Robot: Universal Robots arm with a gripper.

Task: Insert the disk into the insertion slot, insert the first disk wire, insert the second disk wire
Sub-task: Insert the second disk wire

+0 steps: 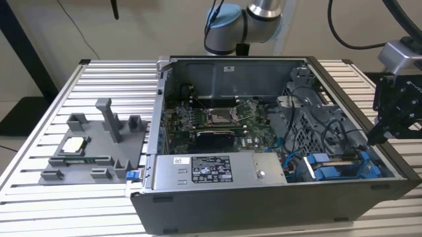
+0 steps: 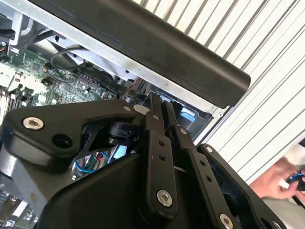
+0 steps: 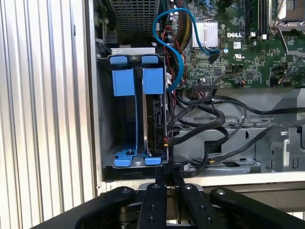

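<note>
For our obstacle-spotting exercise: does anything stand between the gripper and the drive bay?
Nothing visible does. The gripper hangs right at the drive bay edge; the black cables run along one side, not between them.

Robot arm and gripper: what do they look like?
The arm has silver-grey tubular segments with a pale blue joint cap. The gripper is matte black, with jointed linkage fingers pinned by silver screws, under a grey wrist block. Black cables loop above it.
</note>
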